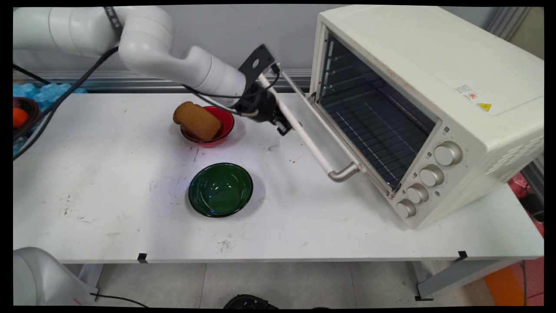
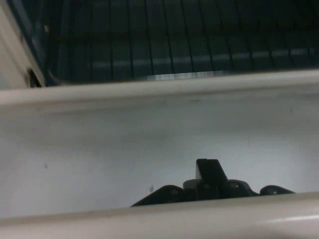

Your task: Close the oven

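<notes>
A cream toaster oven (image 1: pixel 434 65) stands at the right of the table with its door (image 1: pixel 347 143) swung down open and the wire rack (image 1: pixel 378 130) showing inside. My gripper (image 1: pixel 282 126) is shut and rests against the far part of the door's long handle bar (image 1: pixel 312 148), holding nothing. In the hand view the handle bar (image 2: pixel 199 219) crosses the bottom in front of the gripper (image 2: pixel 208 167), with the door's edge (image 2: pixel 159 87) and the dark rack (image 2: pixel 174 45) beyond it.
A brown slice of bread (image 1: pixel 197 120) leans in a red bowl (image 1: pixel 225 127) just left of the gripper. An empty green bowl (image 1: pixel 220 189) sits nearer the front. A dark bowl with an orange thing (image 1: pixel 19 116) and blue packaging (image 1: pixel 47 91) lie at far left.
</notes>
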Tool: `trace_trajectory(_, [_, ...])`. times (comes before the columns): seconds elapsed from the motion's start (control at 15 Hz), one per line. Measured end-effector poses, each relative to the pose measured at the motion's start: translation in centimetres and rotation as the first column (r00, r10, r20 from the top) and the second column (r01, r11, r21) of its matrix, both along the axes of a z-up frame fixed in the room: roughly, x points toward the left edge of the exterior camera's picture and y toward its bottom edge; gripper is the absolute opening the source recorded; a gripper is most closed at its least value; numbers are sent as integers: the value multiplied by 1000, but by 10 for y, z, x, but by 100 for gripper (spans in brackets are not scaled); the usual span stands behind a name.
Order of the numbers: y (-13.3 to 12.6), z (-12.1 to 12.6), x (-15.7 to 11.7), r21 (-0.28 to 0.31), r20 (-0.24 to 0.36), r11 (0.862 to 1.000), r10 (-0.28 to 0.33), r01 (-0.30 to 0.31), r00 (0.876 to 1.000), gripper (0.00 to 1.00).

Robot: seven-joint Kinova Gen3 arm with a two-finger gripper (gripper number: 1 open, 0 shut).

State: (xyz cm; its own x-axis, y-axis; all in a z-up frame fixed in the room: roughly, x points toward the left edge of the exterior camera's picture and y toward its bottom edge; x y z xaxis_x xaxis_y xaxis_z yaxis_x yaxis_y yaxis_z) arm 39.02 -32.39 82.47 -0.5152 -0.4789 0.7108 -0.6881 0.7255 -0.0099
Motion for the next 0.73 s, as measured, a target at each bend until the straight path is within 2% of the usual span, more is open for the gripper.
trace_trajectory(0.73, [-35,49,-34,-109,-109,994,5,-17,994,0])
